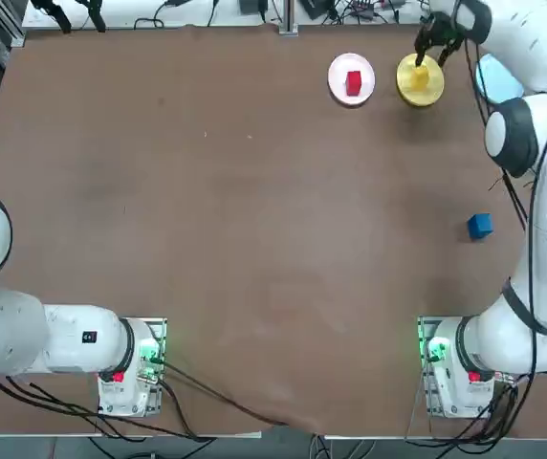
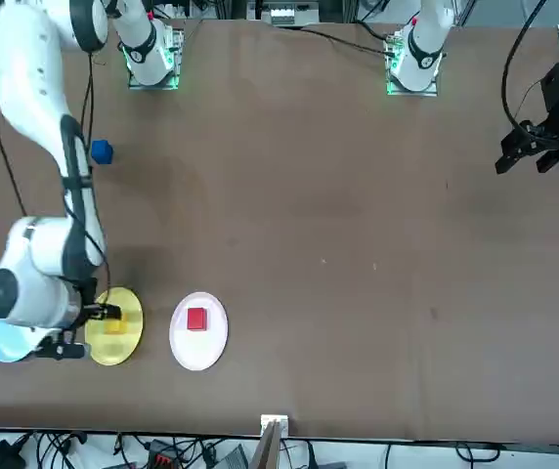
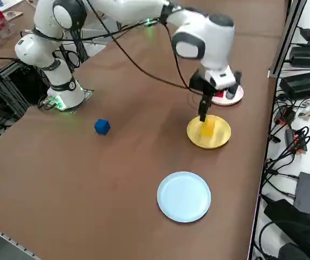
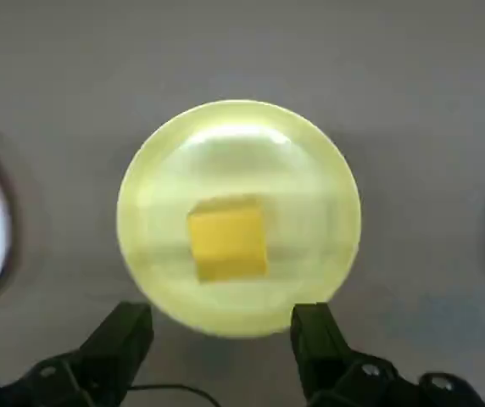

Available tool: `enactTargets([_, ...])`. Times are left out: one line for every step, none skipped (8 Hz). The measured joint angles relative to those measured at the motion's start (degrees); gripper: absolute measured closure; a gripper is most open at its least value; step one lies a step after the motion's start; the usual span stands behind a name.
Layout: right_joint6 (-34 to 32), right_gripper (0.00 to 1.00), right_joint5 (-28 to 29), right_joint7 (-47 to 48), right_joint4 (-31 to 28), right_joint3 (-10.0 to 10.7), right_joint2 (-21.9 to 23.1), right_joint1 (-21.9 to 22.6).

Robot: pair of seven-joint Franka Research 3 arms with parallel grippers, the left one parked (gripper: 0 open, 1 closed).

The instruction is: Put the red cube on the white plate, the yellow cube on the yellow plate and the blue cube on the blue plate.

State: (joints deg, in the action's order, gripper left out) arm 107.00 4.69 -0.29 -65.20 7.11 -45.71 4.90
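The yellow cube [image 4: 227, 238] lies on the yellow plate [image 4: 310, 195], free of the fingers [image 4: 128, 329]. My right gripper [image 4: 221, 326] hovers open just above that plate [image 3: 209, 140], holding nothing. The red cube [image 1: 353, 83] rests on the white plate [image 1: 336, 69], beside the yellow plate [image 1: 407, 90]. The blue cube [image 1: 480, 226] sits alone on the table at the right, well nearer the arm's base. The light blue plate [image 3: 184, 196] is bare; in the top view the blue plate [image 1: 498, 78] is partly covered by my arm.
The three plates line up along the far right edge of the brown table [image 1: 254, 239]. Cables and boxes [image 3: 307, 81] lie beyond that edge. The right arm's base [image 1: 446, 368] stands at the near edge.
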Motion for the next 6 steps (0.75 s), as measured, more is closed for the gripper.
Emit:
enactTargets([-6.0, 0.0, 0.0, 0.0, 0.1, 0.1, 3.9, -0.3])
enactTargets([-11.6, 0.0, 0.1, 0.0, -0.4, 0.3, 7.9, -1.0])
enactTargets([-14.8, 0.0, 0.1, -0.1, -3.3, 0.4, 12.3, -2.2])
enactTargets([-15.4, 0.0, 0.1, -0.4, -9.0, 0.4, 17.2, -3.3])
enactTargets([-15.3, 0.0, 0.1, -0.8, -16.1, 0.4, 21.9, -4.1])
enactTargets([-13.8, 0.01, -0.1, -0.9, -23.8, 0.5, 26.4, -4.5])
